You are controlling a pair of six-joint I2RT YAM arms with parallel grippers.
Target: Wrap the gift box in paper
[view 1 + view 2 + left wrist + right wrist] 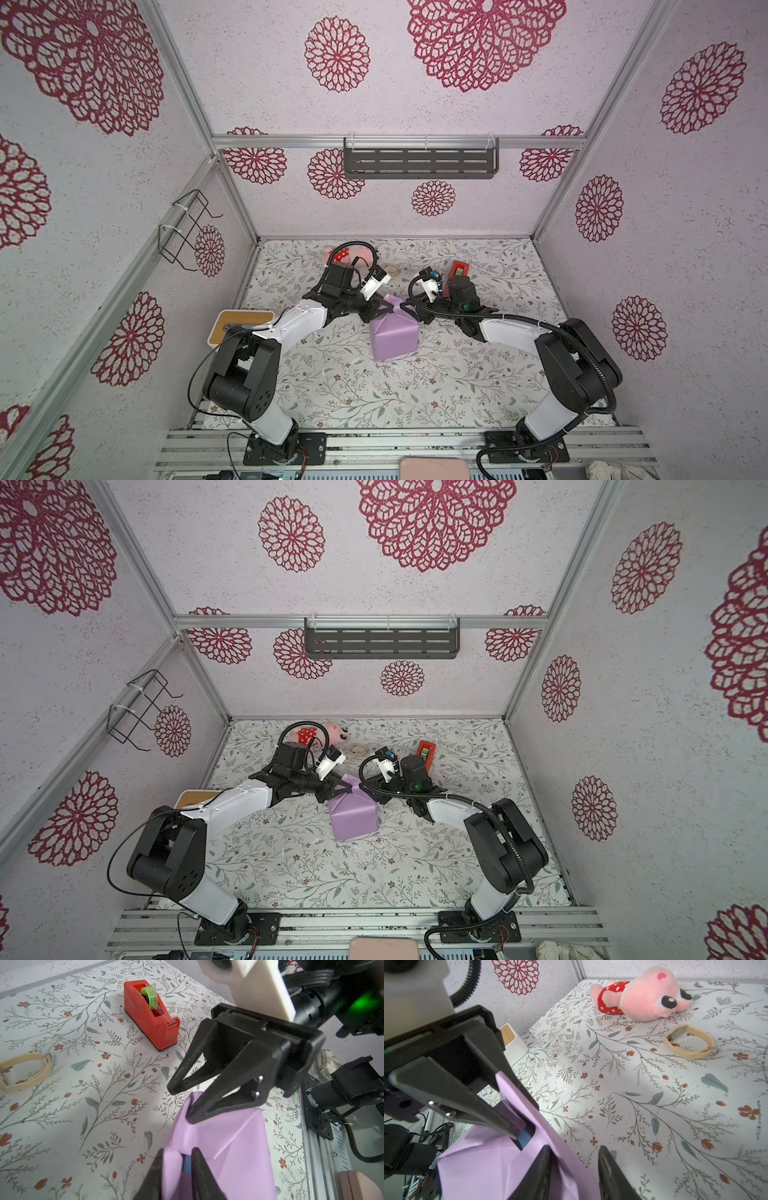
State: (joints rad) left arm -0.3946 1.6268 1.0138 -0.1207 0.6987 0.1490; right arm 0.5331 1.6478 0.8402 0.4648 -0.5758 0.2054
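Midway across the flowered table (332, 395) stands the gift box (187, 1164), near-cubic with no plain long axis. It sits upright, wrapped lilac side out in the paper (395, 336). Only a blue sliver shows at the top, where the folds rise to a point toward the back wall. My left claw (178, 1153) stands slightly parted astride that top fold; my right claw (575, 1148) is partly open, one tip on the paper. Behind, the red tape dispenser (151, 1016) cradles a green roll (148, 994).
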